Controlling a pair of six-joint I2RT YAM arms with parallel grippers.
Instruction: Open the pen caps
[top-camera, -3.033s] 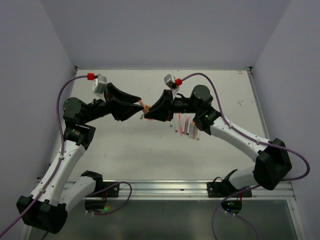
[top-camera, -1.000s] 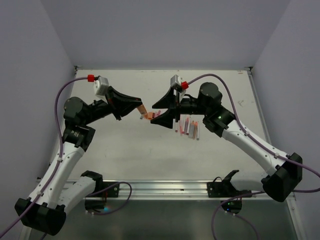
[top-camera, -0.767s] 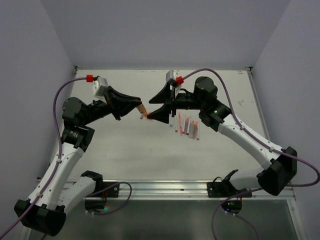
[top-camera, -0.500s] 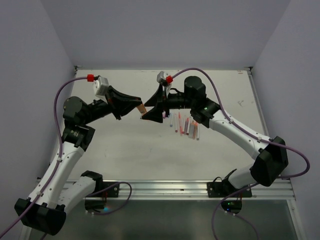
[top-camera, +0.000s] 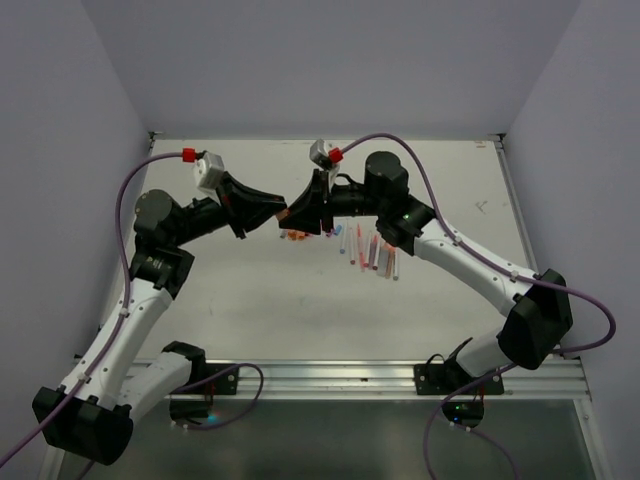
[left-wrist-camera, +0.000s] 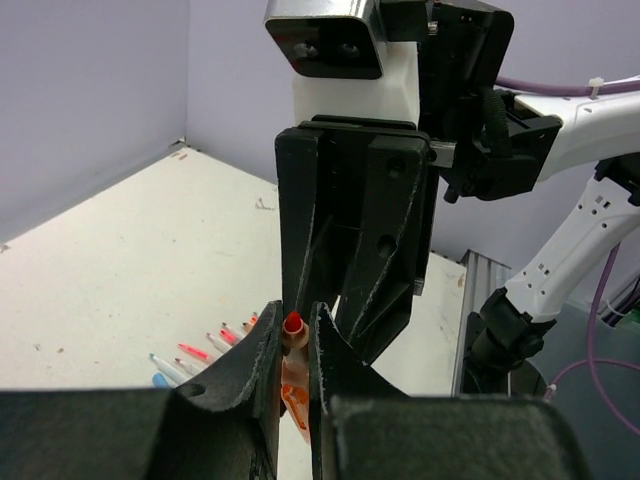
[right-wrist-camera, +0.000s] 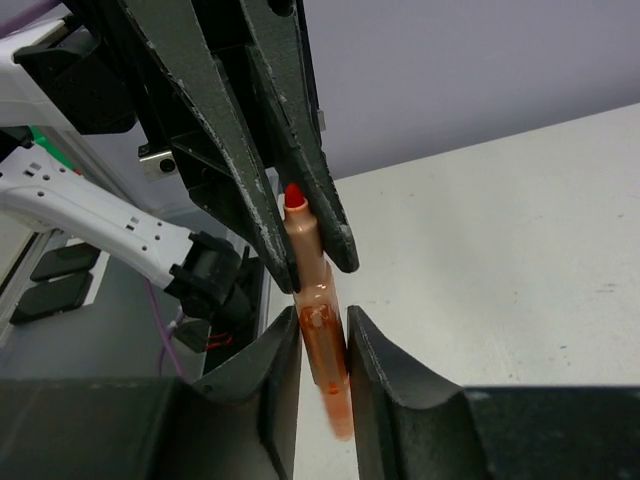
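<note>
Left fingers (left-wrist-camera: 262, 362), right fingers (right-wrist-camera: 280, 372) clamp orange marker (right-wrist-camera: 320, 322); red tip (right-wrist-camera: 293, 196) shows wrist views only.

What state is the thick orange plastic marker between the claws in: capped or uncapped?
Uncapped at the visible end: the thick orange plastic marker shows a bare red tip in both wrist views.

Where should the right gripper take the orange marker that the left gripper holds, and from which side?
Grip the orange marker on its bare lower barrel, approaching from the end opposite the red tip. The left gripper clamps just below that tip, so only the far stretch is free; the right gripper straddles it.
</note>
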